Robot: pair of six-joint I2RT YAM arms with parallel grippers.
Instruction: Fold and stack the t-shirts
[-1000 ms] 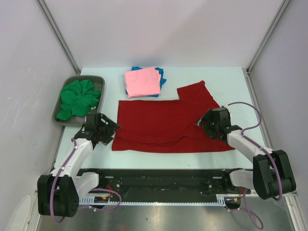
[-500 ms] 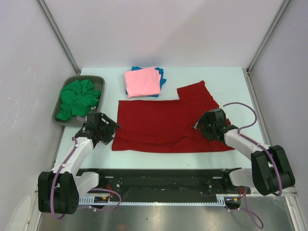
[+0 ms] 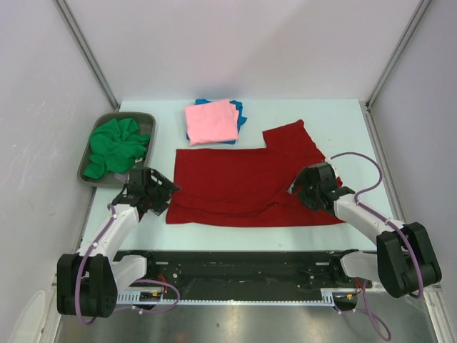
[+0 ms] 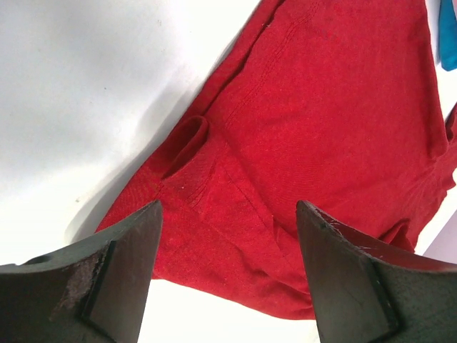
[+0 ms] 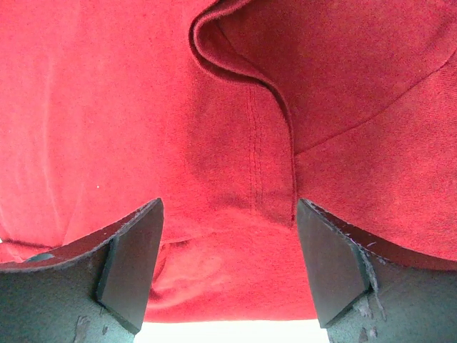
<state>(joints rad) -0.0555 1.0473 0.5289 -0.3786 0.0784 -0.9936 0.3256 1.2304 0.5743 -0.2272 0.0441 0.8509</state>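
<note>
1. Status of the work piece. The dark red t-shirt (image 3: pixel 235 189) lies spread flat on the tabletop (image 3: pixel 335 121), between the two arms. One sleeve is flared toward the far right. It has not shifted over the last second.

2. Status of the stack. The pink t-shirt (image 3: pixel 211 121) lies folded on top of the blue t-shirt (image 3: pixel 239 111) at the far edge, just beyond the red one. The green t-shirt (image 3: pixel 114 146) sits bunched in the tray (image 3: pixel 139 116) at far left, not yet folded.

3. Change observed.
- The left end effector (image 3: pixel 163 193) has crept slightly toward the shirt's near-left edge. Its jaws are apart with nothing between them. The left wrist view shows a rolled hem loop (image 4: pixel 189 143) just ahead of the fingers.
- The right end effector (image 3: pixel 300 187) has held its place over the near-right part of the shirt while its arm re-posed. Its jaws are also apart and hold no cloth. They straddle a seam (image 5: pixel 253 143) below a raised fold (image 5: pixel 214 36).

4. Meaning for the task. I judge both arms to be lined up for a two-point pinch to begin folding the red shirt. No cloth is gripped yet.
</note>
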